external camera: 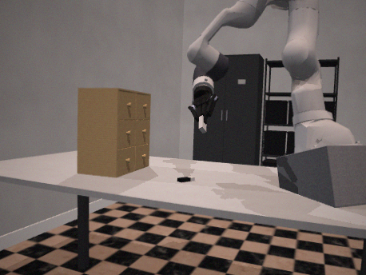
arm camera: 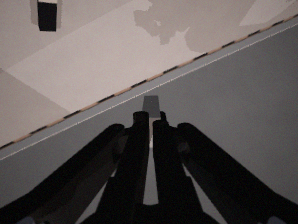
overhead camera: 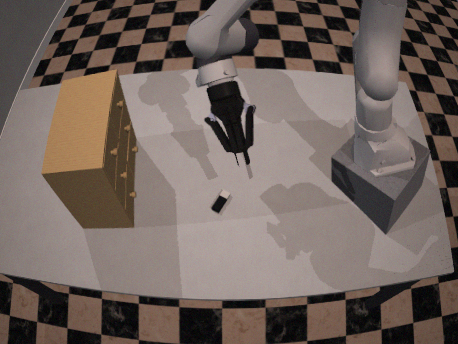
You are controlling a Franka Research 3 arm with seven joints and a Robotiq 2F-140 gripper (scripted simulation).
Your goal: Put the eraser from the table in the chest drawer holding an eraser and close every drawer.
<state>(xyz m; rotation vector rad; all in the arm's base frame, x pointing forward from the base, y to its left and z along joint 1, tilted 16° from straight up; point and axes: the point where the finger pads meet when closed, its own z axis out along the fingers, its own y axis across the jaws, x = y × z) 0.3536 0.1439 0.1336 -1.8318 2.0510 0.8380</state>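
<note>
The eraser (overhead camera: 218,203) (external camera: 184,180) (arm camera: 47,17), black with a white end, lies flat on the table, to the right of the chest's drawer side in the top view. The small wooden chest (overhead camera: 82,125) (external camera: 97,132) stands upright at the left. Its drawer fronts, in two columns of three with round knobs, look pushed in; their contents are hidden, so the other eraser is not visible. My gripper (overhead camera: 242,158) (external camera: 202,125) (arm camera: 151,106) is shut, with pale fingertip pads and nothing seen held. It hangs well above the table, tilted, away from the eraser and the chest.
The table (overhead camera: 215,265) (external camera: 240,200) carries the chest at one end and the grey arm base (overhead camera: 370,185) (external camera: 305,172) at the other. A dark cabinet (external camera: 244,108) and a shelf rack (external camera: 338,80) stand behind the table.
</note>
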